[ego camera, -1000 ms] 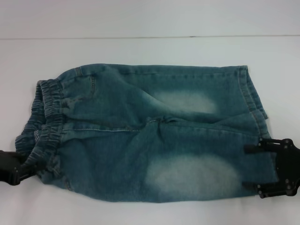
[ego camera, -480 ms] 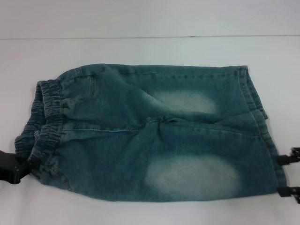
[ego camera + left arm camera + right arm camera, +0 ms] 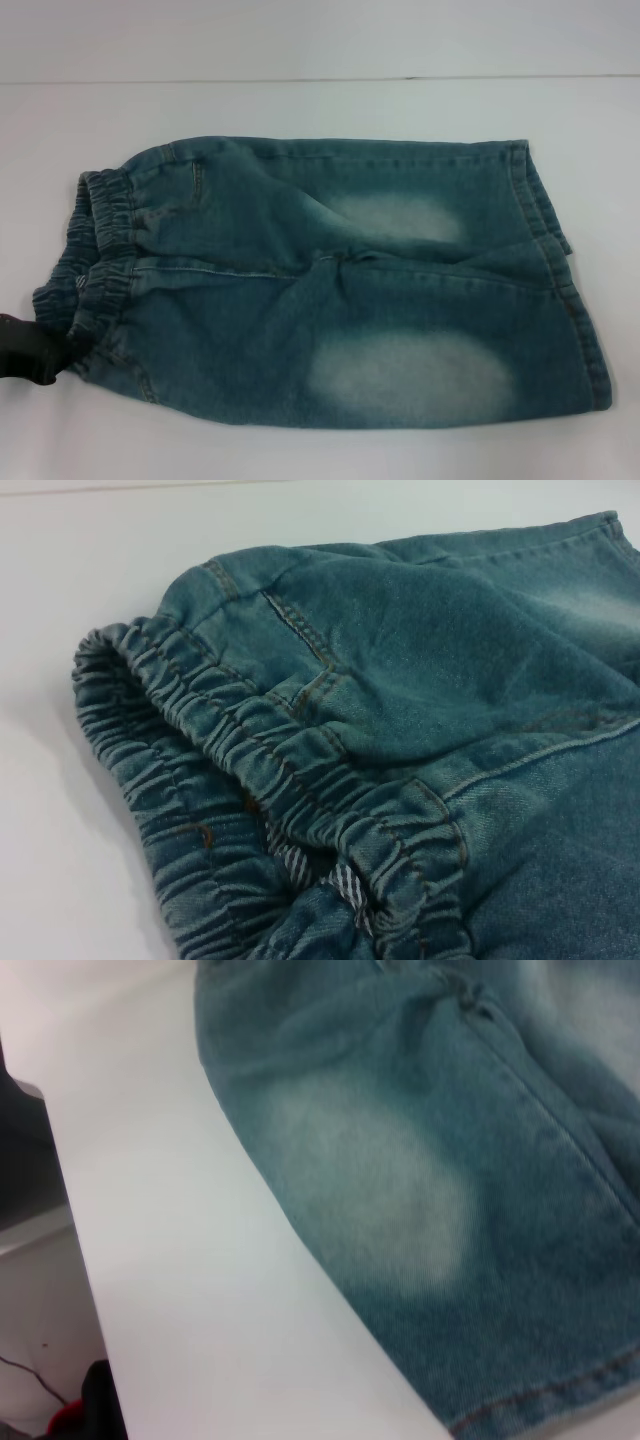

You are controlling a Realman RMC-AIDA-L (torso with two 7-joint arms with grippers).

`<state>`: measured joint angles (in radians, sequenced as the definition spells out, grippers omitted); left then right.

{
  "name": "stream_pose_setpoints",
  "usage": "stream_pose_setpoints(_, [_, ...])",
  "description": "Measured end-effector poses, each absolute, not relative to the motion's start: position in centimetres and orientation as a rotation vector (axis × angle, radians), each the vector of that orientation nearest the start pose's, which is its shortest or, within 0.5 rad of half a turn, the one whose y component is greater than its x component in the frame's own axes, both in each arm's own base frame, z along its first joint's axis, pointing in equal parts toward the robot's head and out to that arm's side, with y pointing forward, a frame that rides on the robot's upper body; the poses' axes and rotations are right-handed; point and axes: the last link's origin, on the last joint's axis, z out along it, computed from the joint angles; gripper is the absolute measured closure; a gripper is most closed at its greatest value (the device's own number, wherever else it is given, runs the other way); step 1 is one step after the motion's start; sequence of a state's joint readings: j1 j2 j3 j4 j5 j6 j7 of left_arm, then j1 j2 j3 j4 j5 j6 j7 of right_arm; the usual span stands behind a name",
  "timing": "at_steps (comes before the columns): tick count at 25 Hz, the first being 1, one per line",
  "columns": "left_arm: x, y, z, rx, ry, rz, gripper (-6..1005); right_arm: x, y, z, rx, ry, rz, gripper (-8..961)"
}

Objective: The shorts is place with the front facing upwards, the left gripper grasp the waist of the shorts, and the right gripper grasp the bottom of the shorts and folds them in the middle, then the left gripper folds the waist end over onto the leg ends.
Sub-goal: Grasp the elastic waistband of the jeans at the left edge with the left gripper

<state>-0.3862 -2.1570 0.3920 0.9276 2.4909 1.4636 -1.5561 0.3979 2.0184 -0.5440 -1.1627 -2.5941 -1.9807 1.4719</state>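
Since a second earlier, my right end effector had pulled off the leg hems and out of the head view. Denim shorts point(image 3: 330, 285) lay flat on the white table point(image 3: 320, 110), waist leftward, neither fold visibly made. My left end effector point(image 3: 30, 350) sat at the waistband's point(image 3: 250, 780) near corner; its fingers were nearly together.

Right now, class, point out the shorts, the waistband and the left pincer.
shorts point(image 3: 400, 300): head view, on the front denim of the near leg.
waistband point(image 3: 250, 740): left wrist view, on the gathered elastic.
left pincer point(image 3: 30, 350): head view, on its dark body beside the waist.
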Motion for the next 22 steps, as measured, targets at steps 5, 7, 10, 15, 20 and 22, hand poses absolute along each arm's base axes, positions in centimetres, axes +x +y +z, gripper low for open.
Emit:
stream_pose_setpoints(5, [-36.2,28.0,3.2,-2.432,-1.046,-0.158,960,32.9,25.5,9.6,-2.899,0.757,-0.153,165])
stream_pose_setpoints(7, [-36.2,28.0,3.2,-2.432,-1.043,-0.157,960,33.1,25.5,9.0,-2.904,0.768,-0.168,166])
stream_pose_setpoints(10, [-36.2,27.9,3.1,-2.435,-1.043,-0.157,960,33.2,25.7,8.0,-2.917,0.777,-0.199,166])
stream_pose_setpoints(15, [-36.3,27.8,3.1,-2.440,-1.047,-0.153,960,33.2,26.5,6.4,-2.922,0.771,-0.223,168])
stream_pose_setpoints(20, [-36.4,27.6,3.1,-2.444,-1.052,-0.144,960,33.1,27.2,5.4,-2.952,0.758,-0.218,169])
stream_pose_setpoints(22, [-36.4,27.6,3.1,-2.445,-1.053,-0.142,960,33.0,27.3,5.2,-2.970,0.746,-0.216,170])
